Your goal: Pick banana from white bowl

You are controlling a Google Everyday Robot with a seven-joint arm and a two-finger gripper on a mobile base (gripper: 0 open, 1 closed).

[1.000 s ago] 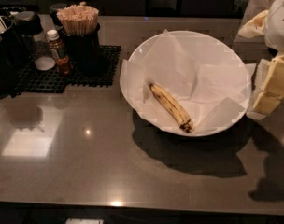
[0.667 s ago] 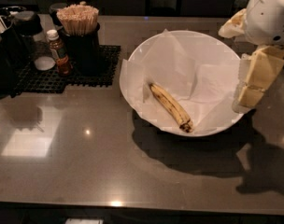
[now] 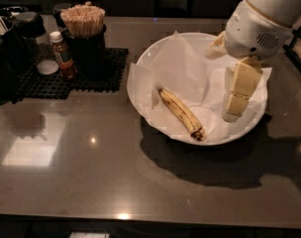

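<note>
The banana [image 3: 181,114], slim, yellow with brown spots and dark ends, lies slanted on the crinkled paper in the front left part of the white bowl [image 3: 146,53]. The bowl stands on the dark countertop at centre right. My gripper [image 3: 221,83] hangs over the right part of the bowl, to the right of the banana and apart from it. It is open and empty. One pale yellow finger [image 3: 241,89] points down toward the paper and the other finger [image 3: 216,44] sits higher, near the far rim. The white arm body rises to the upper right.
A black mat [image 3: 76,78] at the back left holds a small sauce bottle [image 3: 63,54] and a black cup of wooden stir sticks [image 3: 84,26]. Dark containers [image 3: 12,48] stand at the far left. The glossy countertop [image 3: 91,172] runs to the front edge.
My gripper has moved left from the right edge of the view to over the bowl's right side. The banana and bowl have not moved.
</note>
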